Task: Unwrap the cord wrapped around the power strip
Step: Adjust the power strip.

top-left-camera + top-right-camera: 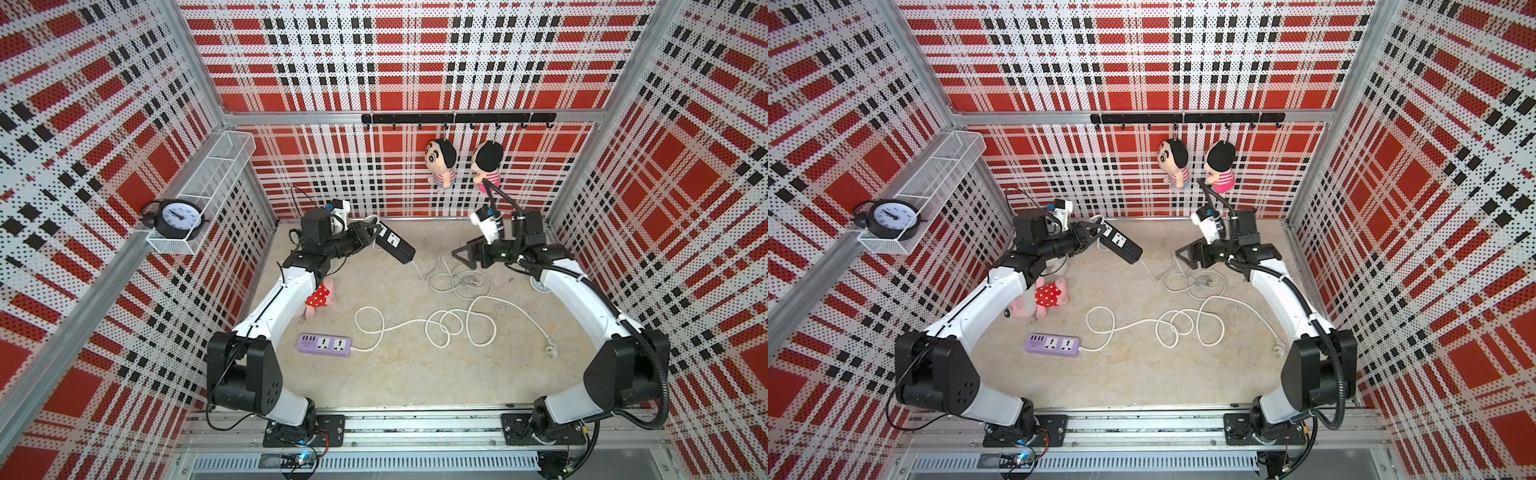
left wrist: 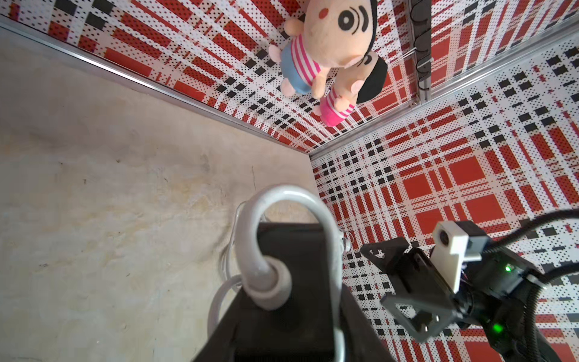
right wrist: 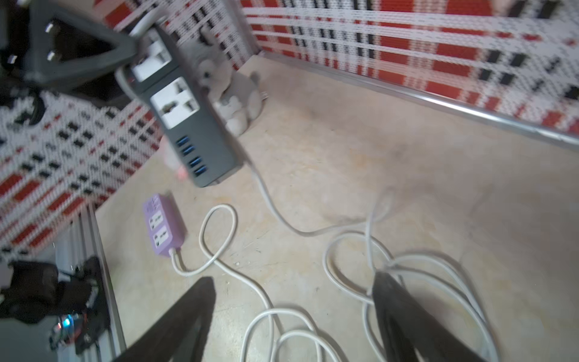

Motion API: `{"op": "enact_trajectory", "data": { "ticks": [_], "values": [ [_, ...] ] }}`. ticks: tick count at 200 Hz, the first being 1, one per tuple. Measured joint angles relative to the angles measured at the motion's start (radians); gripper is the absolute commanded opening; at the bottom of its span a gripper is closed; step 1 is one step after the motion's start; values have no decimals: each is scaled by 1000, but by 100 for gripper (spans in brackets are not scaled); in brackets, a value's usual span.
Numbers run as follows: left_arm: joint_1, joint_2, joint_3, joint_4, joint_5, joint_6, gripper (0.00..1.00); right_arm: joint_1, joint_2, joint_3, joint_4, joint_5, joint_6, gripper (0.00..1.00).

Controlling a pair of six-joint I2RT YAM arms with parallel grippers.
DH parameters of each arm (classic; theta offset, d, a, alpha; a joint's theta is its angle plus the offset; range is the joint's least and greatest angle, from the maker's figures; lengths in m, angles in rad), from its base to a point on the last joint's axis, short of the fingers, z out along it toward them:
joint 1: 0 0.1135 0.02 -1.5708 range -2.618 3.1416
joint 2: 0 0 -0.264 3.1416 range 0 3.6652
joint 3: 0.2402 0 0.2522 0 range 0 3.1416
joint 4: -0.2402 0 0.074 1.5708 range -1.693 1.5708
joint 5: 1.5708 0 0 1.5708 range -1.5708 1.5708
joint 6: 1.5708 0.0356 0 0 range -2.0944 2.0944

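A dark grey power strip [image 1: 395,243] [image 1: 1121,241] is held tilted above the table near the back wall. My left gripper [image 1: 371,232] [image 1: 1096,232] is shut on its cord end. In the left wrist view the strip [image 2: 291,250] fills the space between the jaws of that gripper [image 2: 291,313], and the white cord [image 2: 282,194] arches out of its end. The cord [image 1: 430,283] [image 3: 272,210] runs along the strip, hangs from its far end and lies in loose loops on the table. My right gripper [image 1: 461,255] [image 3: 291,288] hovers open above those loops, holding nothing.
A purple power strip [image 1: 324,344] with its own looped white cord [image 1: 399,326] lies nearer the front. A plush in a red dotted dress [image 1: 320,296] lies by the left arm. A grey plush [image 3: 232,87] sits left of the held strip. Two dolls [image 1: 440,162] hang on the back wall.
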Motion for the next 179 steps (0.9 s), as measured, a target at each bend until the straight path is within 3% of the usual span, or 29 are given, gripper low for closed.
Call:
{"op": "enact_trajectory", "data": {
  "ticks": [39,114,150,179],
  "values": [
    [-41,37,10,-24,24,25,0,115,42,33,29,27,-53,93],
    [-93,52,60,-44,37,48,0,188,203,121,80,69,-51,94],
    [-98,52,60,-46,43,61,0,192,249,127,83,81,-35,84],
    [-98,52,61,-52,39,75,0,192,249,134,83,76,-30,59]
  ]
}}
